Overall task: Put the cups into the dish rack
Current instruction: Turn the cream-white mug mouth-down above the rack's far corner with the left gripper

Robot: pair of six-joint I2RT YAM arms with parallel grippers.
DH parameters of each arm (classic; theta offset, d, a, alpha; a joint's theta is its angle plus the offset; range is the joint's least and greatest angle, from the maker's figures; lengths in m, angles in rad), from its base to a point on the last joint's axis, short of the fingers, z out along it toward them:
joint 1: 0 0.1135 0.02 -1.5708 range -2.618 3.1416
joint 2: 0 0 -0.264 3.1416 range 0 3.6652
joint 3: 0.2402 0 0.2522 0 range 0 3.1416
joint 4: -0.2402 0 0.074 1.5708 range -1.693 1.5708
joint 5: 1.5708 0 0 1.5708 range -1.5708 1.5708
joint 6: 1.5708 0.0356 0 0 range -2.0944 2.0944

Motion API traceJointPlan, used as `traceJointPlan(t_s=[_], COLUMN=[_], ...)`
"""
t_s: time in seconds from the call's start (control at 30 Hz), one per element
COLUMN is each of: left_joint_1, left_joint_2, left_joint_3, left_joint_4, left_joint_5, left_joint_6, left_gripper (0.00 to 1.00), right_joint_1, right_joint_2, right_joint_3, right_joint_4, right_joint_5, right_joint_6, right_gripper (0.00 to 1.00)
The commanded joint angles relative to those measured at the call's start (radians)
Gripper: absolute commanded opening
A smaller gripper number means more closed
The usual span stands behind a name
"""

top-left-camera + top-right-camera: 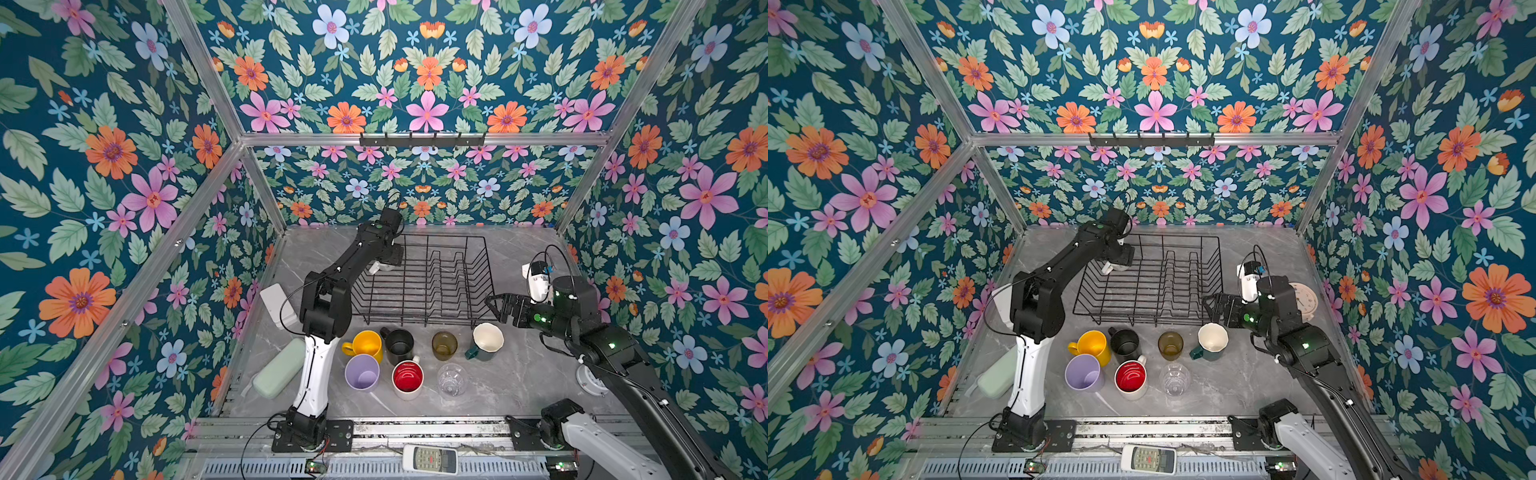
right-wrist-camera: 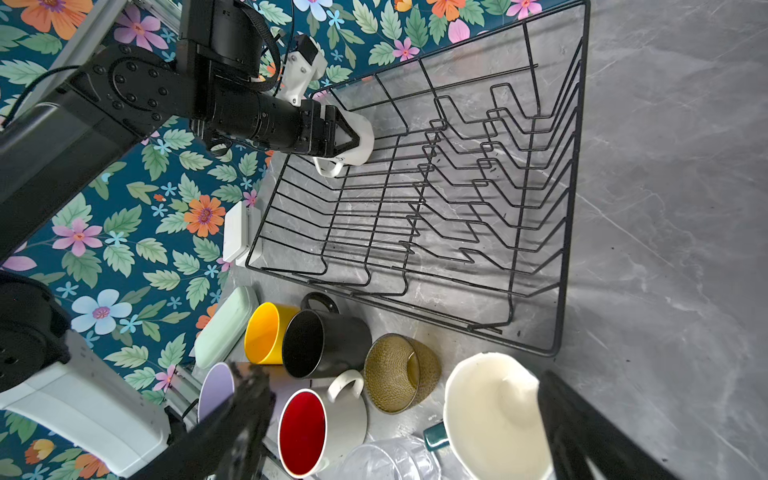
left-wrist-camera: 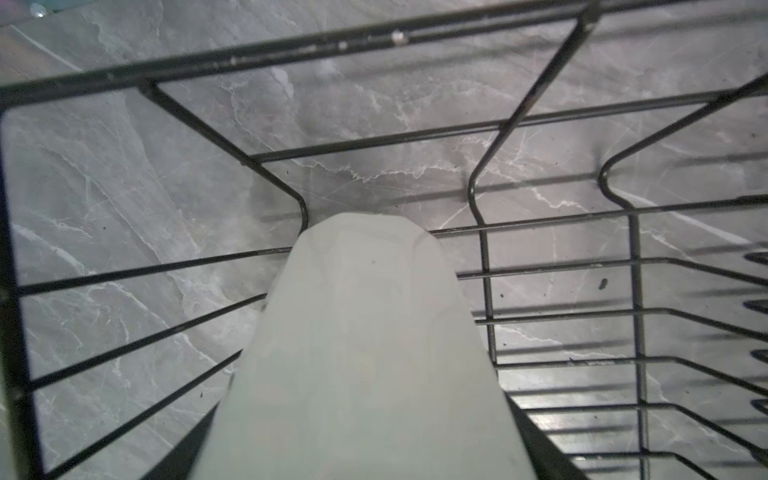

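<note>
White mug (image 2: 366,129) (partly behind left tool (image 2: 352,139))

White mug (image 3: 365,353) fills the centre foreground, out of focus, clamped by the left gripper (image 3: 361,449), with a dark finger (image 3: 540,440) showing on each side of it. The mug is within the dish rack (image 3: 291,50), with rim and side wires beyond it and floor wires below; contact with the floor wires cannot be told. Prong (image 3: 758,257) ends are just in view, and the grey marbled tabletop (image 3: 124,187) shows through the wires.
</note>
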Motion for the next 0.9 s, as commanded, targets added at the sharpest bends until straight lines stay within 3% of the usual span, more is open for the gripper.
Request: traceJointPlan(t_s=[0.0, 0.13, 0.43, 0.73, 0.87], left_joint_1=[0.008, 0.013, 0.021, 0.022, 0.022], left_joint_2=[0.003, 0.01, 0.026, 0.043, 0.042], left_joint_3=[0.01, 0.011, 0.01, 0.011, 0.009], left_joint_4=[-0.015, -0.022, -0.02, -0.026, -0.027], left_joint_5=[-0.012, -0.015, -0.019, -0.011, -0.001], left_joint_6=[-0.01, -0.009, -0.013, -0.006, 0.012], left_gripper=[0.0, 0.02, 0.16, 0.55, 0.67], right_joint_1=[0.0, 0.0, 0.0, -0.001, 0.001], right_joint_2=[-0.004, -0.004, -0.005, -0.007, -0.005], right_joint_3=[-0.002, -0.003, -0.003, -0.002, -0.003], right_joint_4=[0.003, 0.003, 0.002, -0.003, 0.0], right_joint_5=[-0.006, -0.007, -0.011, -0.01, -0.012], right_joint_6=[-0.004, -0.004, -0.002, -0.002, -0.001], right_gripper=[0.98, 0.98, 0.98, 0.98, 0.98])
